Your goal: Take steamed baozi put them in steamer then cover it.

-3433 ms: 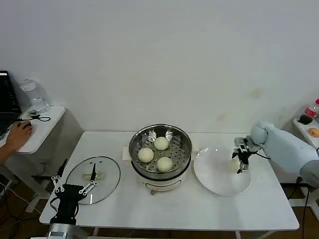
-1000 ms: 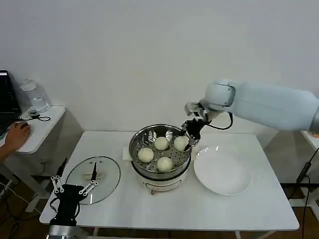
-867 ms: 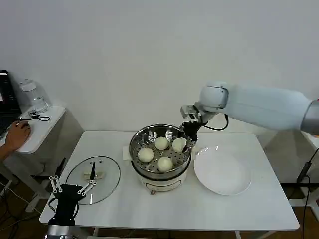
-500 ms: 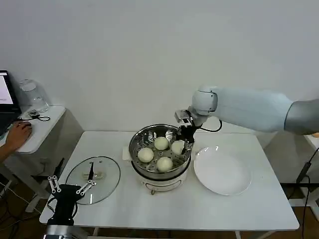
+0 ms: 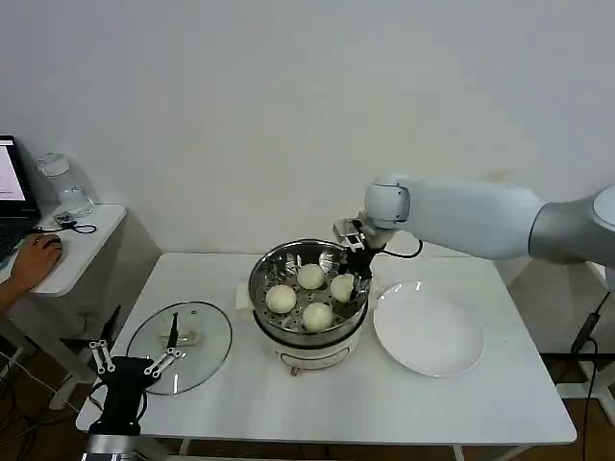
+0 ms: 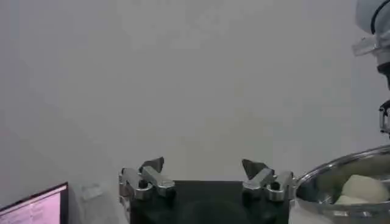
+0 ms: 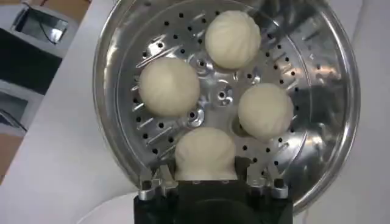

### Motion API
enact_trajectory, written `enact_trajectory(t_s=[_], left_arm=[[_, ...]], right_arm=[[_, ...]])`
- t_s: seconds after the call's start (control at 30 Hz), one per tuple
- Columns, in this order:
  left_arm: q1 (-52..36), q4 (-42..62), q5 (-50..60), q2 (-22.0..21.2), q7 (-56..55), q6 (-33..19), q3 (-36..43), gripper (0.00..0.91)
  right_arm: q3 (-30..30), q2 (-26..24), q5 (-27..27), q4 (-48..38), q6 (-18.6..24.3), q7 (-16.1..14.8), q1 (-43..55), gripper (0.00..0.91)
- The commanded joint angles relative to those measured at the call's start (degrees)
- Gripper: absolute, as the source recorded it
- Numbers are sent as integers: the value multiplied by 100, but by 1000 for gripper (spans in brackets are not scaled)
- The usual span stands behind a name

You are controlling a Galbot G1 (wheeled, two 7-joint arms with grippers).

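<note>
Right gripper [image 5: 357,267] is positioned over the far right rim of the steamer [image 5: 309,331], reaching down into the pot. In the right wrist view the gripper [image 7: 207,176] has its jaws set on either side of one baozi [image 7: 206,154], which sits squarely between them and touching them; the jaws are opening to release it. That bun rests on or just above the perforated tray; contact with the tray cannot be confirmed.

The three other baozi [image 7: 169,86] lie on the tray beyond the jaws, apart from them: one directly ahead of that bun, the other two nearer the jaws, one to each side.

Left gripper [image 5: 133,366] hovers over the near left edge of the table [image 5: 480,403], jaws spread wide and holding nothing. The cover [image 5: 180,347] lies flat on the table just ahead of those jaws, left of the steamer.

A white plate [image 5: 429,331] sits right of the steamer, bare.
</note>
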Motion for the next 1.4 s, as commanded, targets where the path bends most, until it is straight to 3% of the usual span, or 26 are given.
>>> enact_trajectory(t_s=[0.03,0.23,0.37,0.5,0.6,0.67,0.7,0.73,0.8,0.87,0.9,0.97,1.0,1.1,1.13,1.2,1.3,1.4], left_arm=[[-5,24,-5,7,2,-3,-8,907],[-32,61,16,-9,3,-2,60,907],[-59,105,28,1,4,-1,100,907],[-120,166,66,40,-22,-3,133,907],[-181,223,176,66,-61,-16,190,907],[-204,247,223,98,-78,-19,260,907],[-208,251,233,105,-83,-18,278,907],[-223,262,258,112,-94,-17,325,907],[-246,287,309,123,-103,-15,398,907],[-274,299,352,126,-109,-7,478,907],[-282,300,357,126,-112,-7,497,907],[-315,307,419,136,-123,0,575,907],[-323,316,441,134,-127,-1,592,907],[-331,335,483,131,-138,-2,631,907],[-330,340,487,136,-138,-2,638,907],[-331,362,503,140,-137,-4,639,907],[-322,408,512,177,-116,-7,588,907],[-321,464,527,219,-113,-22,543,907]], right_arm=[[42,46,12,-129,11,24,-59,907],[148,-53,72,-112,12,55,-36,907],[614,-233,233,-178,2,145,12,907],[1168,-651,433,-231,110,469,71,907],[1454,-1161,788,-33,236,1064,-55,907],[1893,-1667,972,221,407,1868,-367,907],[2012,-1780,1025,290,439,2022,-553,907],[2306,-2064,1087,456,590,2447,-938,907],[2926,-2489,1138,699,672,3039,-1449,907],[3700,-3008,1311,914,838,3818,-2237,907],[3920,-3111,1333,957,843,4026,-2452,907],[5080,-3477,1394,1108,1081,4609,-3620,907],[5386,-3539,1397,1148,1099,4697,-3888,907],[6494,-3814,1445,1361,1740,5686,-5104,907],[6920,-3818,1418,1410,1858,5784,-5543,907],[8553,-3779,1311,1659,2174,6303,-6783,907],[9696,-3589,1258,2078,2289,6718,-8097,907],[10883,-3257,1038,2286,2598,6881,-9191,907]])
